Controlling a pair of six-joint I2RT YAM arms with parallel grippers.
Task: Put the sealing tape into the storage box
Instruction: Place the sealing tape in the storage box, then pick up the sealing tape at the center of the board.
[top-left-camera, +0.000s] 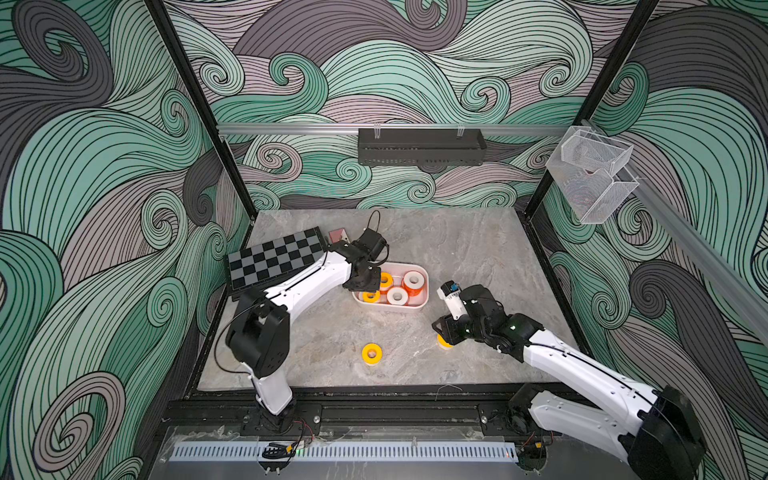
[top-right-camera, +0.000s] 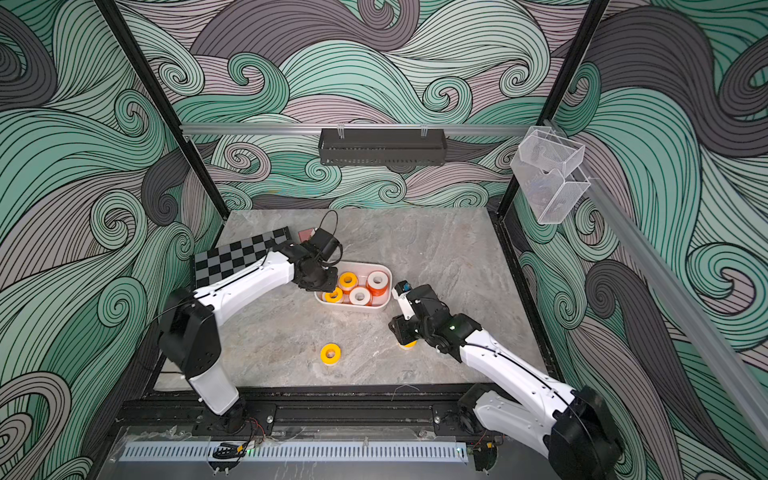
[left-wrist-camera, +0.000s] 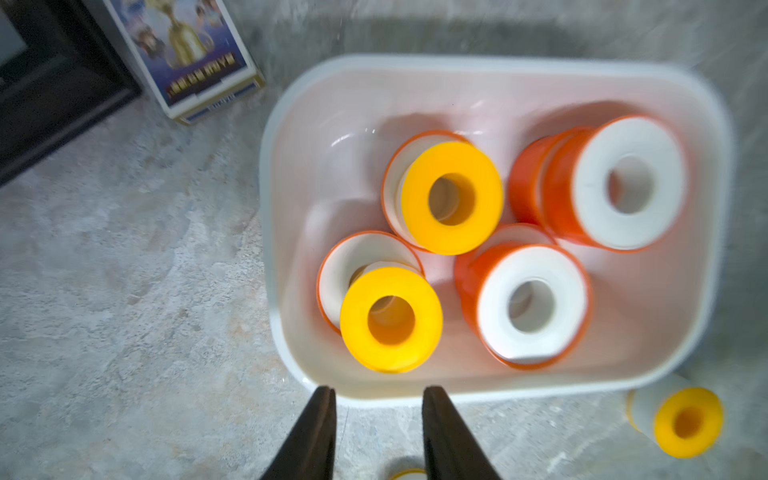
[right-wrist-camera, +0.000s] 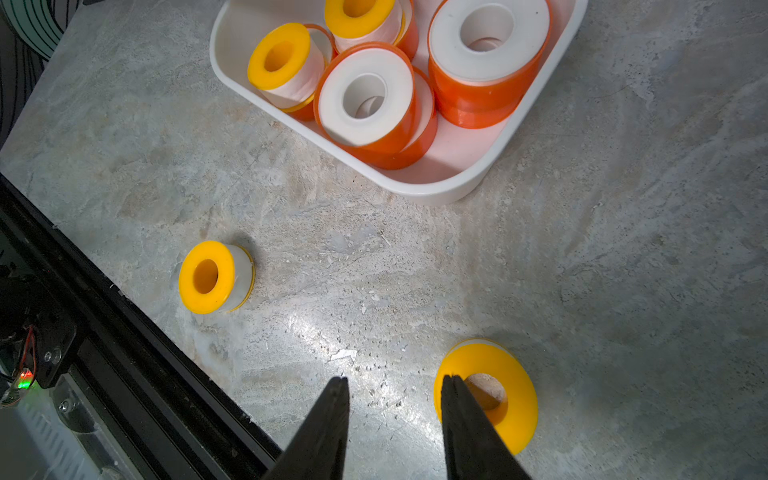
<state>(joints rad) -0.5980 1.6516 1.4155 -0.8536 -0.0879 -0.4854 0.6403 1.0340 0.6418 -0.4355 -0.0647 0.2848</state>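
Note:
The white storage box (top-left-camera: 390, 308) (top-right-camera: 353, 307) stands mid-table. Inside it sit two yellow rolls of sealing tape (left-wrist-camera: 419, 216) (left-wrist-camera: 357, 328) resting on white-faced orange rolls, beside two stacks of orange rolls (left-wrist-camera: 494, 316) (left-wrist-camera: 594, 195). My left gripper (left-wrist-camera: 378, 392) (top-left-camera: 365, 282) hovers open over the box's left rim (left-wrist-camera: 374, 399), holding nothing. One yellow roll (top-left-camera: 372, 353) (right-wrist-camera: 216, 276) lies alone near the front of the table. Another yellow roll (right-wrist-camera: 515, 374) (top-left-camera: 444, 342) lies just beside my right gripper (right-wrist-camera: 395, 380) (top-left-camera: 442, 328), which is open and holding nothing.
A chequered board (top-left-camera: 274, 257) and a card box (left-wrist-camera: 187, 54) lie behind the left arm. A black tray (top-left-camera: 422, 147) hangs on the back rail, and clear mesh baskets (top-left-camera: 590, 174) hang on the right rail. A black frame rail (top-left-camera: 374, 395) borders the table's front edge.

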